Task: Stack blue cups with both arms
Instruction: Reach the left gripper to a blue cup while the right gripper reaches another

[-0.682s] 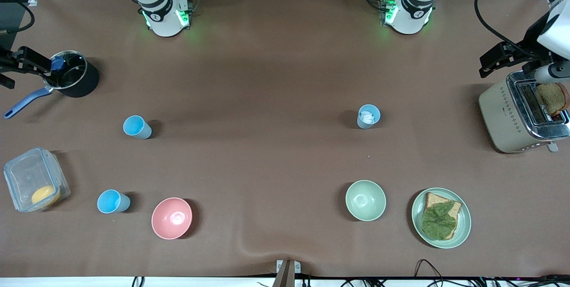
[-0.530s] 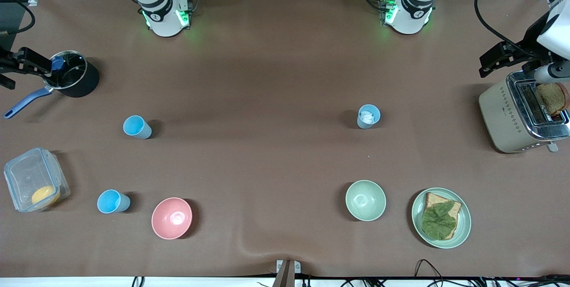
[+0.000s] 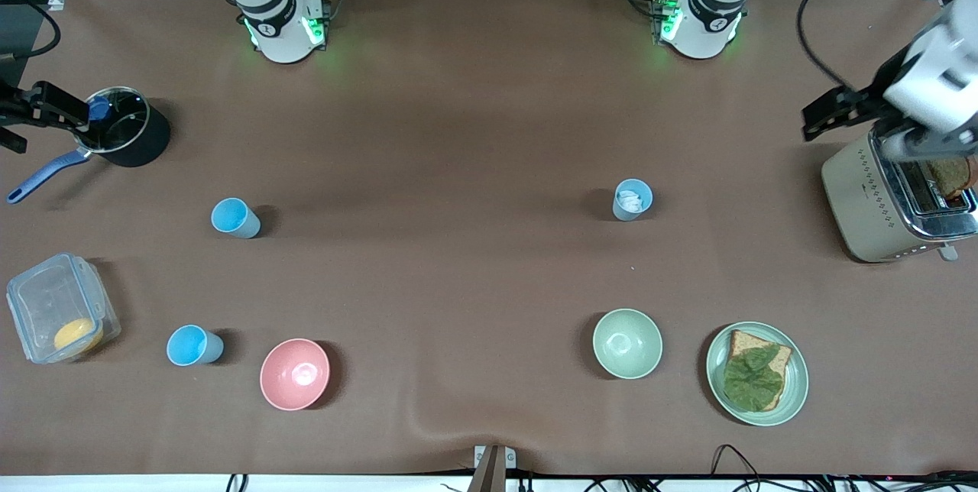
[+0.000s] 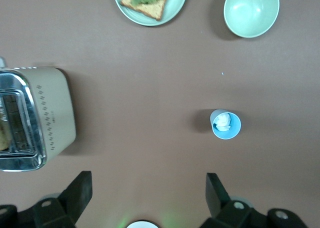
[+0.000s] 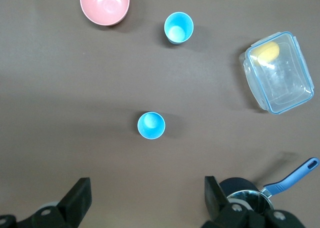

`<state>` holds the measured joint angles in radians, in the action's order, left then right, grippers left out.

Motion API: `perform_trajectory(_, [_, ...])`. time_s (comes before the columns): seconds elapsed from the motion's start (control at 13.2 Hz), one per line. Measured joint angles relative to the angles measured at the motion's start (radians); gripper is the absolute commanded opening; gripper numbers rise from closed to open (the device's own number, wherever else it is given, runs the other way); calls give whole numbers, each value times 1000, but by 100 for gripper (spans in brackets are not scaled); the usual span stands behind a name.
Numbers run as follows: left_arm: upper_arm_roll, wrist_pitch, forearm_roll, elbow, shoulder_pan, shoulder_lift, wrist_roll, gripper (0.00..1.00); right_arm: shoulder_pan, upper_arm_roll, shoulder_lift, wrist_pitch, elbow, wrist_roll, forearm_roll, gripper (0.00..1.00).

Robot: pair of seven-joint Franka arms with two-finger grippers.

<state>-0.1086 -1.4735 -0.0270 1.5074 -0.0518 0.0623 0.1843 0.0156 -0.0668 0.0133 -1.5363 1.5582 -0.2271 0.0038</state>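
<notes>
front view showed two tapered plastic blue cups: one blue cup (image 3: 235, 218) stood toward the right arm's end of the brown cloth-covered desk (image 3: 458, 133), the other blue cup (image 3: 633, 199), something white inside, toward the left arm's end, well apart. a third, vivid blue cup (image 3: 195, 345) stood beside one round pink bowl (image 3: 295, 373). the left hand (image 4: 145, 198) hung above the toaster (image 3: 894, 202) with fingers apart, the right hand (image 5: 145, 200) above the pot (image 3: 126, 127) likewise, both partly cut off.

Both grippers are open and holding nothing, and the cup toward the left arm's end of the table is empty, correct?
Not quite. The left wrist view shows something white inside that blue cup. The rest holds: the left gripper and the right gripper are open and hold nothing.
</notes>
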Motion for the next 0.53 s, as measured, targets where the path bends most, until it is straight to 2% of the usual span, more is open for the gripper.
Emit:
perform_trajectory(0.15, [-5,-85,0,59,-5,28,9,100,0,-1,-1,0,6,0,0,100])
perform_trajectory(0.3, [-6,-214,1,162,-5,31,33,100,0,-2,-12,-3,7,0,0,100])
perform_trajectory(0.53, [-59,-402,5,318,-5,33,144,100,-6,2,-51,-4,9,-2,0,100])
